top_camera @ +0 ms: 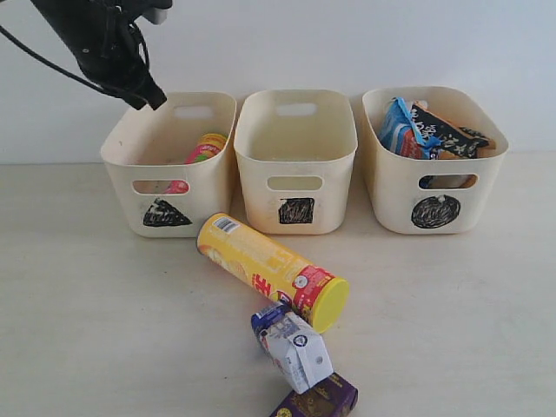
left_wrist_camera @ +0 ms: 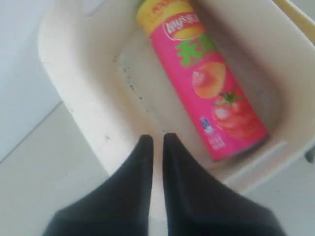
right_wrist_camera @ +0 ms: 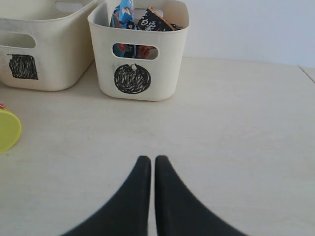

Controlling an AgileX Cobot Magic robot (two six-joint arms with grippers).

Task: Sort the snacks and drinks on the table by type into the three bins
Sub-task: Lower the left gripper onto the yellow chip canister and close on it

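Observation:
The pink chip tube (left_wrist_camera: 206, 78) lies in the triangle bin (top_camera: 169, 165), its end showing in the exterior view (top_camera: 205, 148). My left gripper (top_camera: 149, 97) hovers above that bin's back left rim (left_wrist_camera: 83, 118), shut and empty (left_wrist_camera: 157, 138). The yellow chip tube (top_camera: 271, 271) lies on the table (top_camera: 87, 304) in front of the square bin (top_camera: 296, 161). The white-and-purple carton (top_camera: 294, 347) and the dark purple carton (top_camera: 318, 400) lie near the front edge. Blue and orange foil bags (top_camera: 430, 130) fill the circle bin (top_camera: 434, 161). My right gripper (right_wrist_camera: 148, 160) is shut over bare table, out of the exterior view.
A white wall (top_camera: 347, 43) runs behind the bins. In the right wrist view the circle bin (right_wrist_camera: 140, 54) and the square bin (right_wrist_camera: 44, 44) stand ahead, and the yellow tube's lid (right_wrist_camera: 7, 129) shows at the edge.

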